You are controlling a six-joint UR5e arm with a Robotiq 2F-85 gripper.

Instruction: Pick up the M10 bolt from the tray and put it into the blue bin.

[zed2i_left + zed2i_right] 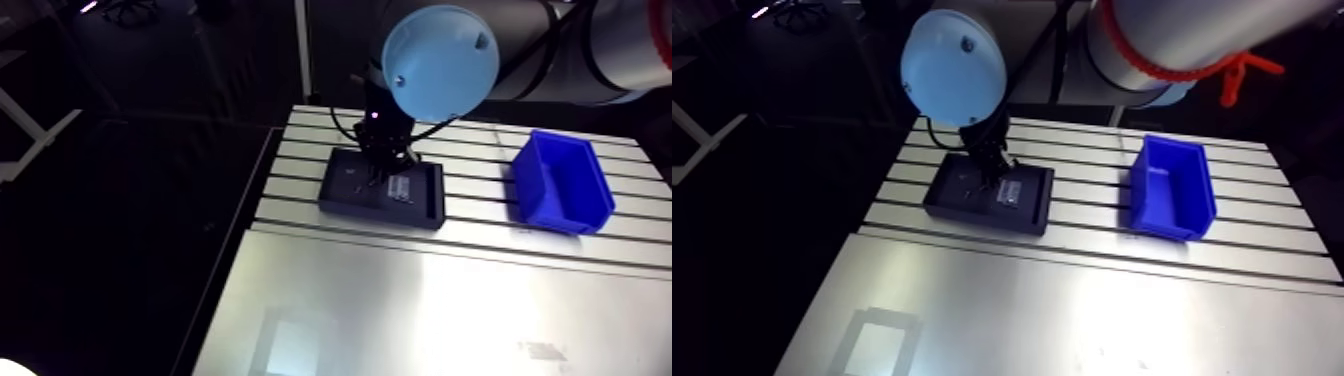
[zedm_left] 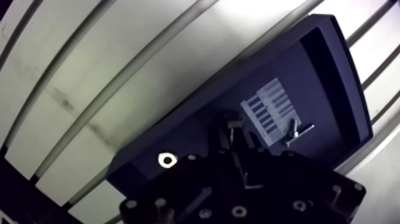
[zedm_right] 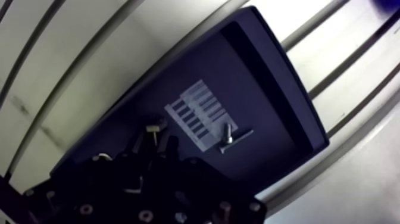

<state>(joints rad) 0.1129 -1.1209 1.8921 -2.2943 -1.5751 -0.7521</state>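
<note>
One small silvery bolt (image 3: 233,138) lies on its side on the floor of a shallow, dark rectangular plastic tray (image 3: 290,89). It sits right at the edge of a white striped label (image 3: 199,113) stuck to that floor (the stripes look much like a bar code). In the wrist view the bolt is ahead of the black end effector (image 2: 236,142) and a little to one side, apart from it and resting on the tray alone.

The end effector hangs low over the tray, its tip close to the opposite side of the label. A second small pale metal piece (image 3: 156,127) shows right at that tip. I cannot tell whether it is clamped or merely lies on the tray floor. Nor can I tell whether the end effector is apart or together, since it is dark against the dark tray. A small pale ring (image 2: 166,159) shows beside the end effector's body, seemingly on the tray floor.

In the arm view the tray rests on the slotted aluminium bench (image 1: 420,300). A blue open-topped plastic bin (image 1: 560,185) stands on the same bench, well apart from the tray.
</note>
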